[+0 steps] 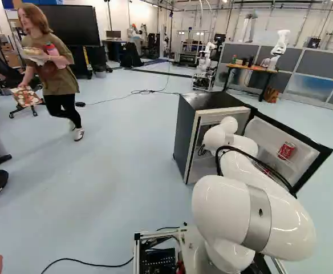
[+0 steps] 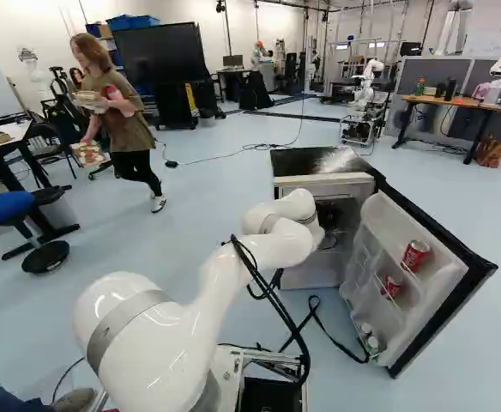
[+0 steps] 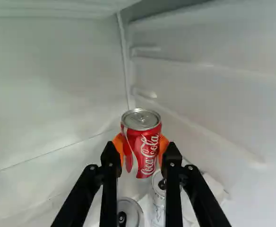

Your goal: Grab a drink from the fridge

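Arm [image 2: 285,246] into fridge [image 2: 306,161]; can [image 3: 144,149] between pads [image 3: 164,144]

1 fridge [image 1: 183,134], 1 door [image 2: 435,292], 1 big black screen [image 2: 160,53], 1 blue seat [image 2: 2,206] & 1 wood-topped table [image 2: 443,100]. Re drinks: 3 red cans total, i.e. 1 red can [image 3: 146,149] in the wrist view + 2 door cans [image 2: 415,255]. Also 2 silver-topped cans [image 3: 130,207] and approx 2 small pale-topped containers [image 2: 372,344], type unclear tbh. HW: 1 gripper [image 3: 142,149], 2 fingers, 2 orange pads [image 3: 163,145] fwiw.
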Tool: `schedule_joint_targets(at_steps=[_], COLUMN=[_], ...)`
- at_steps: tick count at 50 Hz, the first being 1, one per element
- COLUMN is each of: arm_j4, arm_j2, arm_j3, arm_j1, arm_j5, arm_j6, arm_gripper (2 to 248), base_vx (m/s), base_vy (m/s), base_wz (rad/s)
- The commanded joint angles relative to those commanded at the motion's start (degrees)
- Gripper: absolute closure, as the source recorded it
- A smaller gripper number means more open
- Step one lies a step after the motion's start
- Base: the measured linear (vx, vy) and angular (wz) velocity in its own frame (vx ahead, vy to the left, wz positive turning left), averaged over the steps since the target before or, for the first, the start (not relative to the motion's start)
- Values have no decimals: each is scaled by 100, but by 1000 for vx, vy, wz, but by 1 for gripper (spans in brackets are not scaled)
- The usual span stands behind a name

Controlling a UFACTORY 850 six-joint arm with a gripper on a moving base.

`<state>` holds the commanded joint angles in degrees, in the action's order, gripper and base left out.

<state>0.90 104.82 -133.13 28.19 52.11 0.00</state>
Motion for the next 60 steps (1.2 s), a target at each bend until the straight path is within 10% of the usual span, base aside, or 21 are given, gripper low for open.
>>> schedule_joint_targets(at_steps=[60], arm_j4=[0], arm_j2=[0], arm_j3=[0], arm_j1=[0], arm_j5=[0], arm_j6=[0], arm_gripper=[157], base_vx=[-17], base_vy=[-1], base_wz=[1])
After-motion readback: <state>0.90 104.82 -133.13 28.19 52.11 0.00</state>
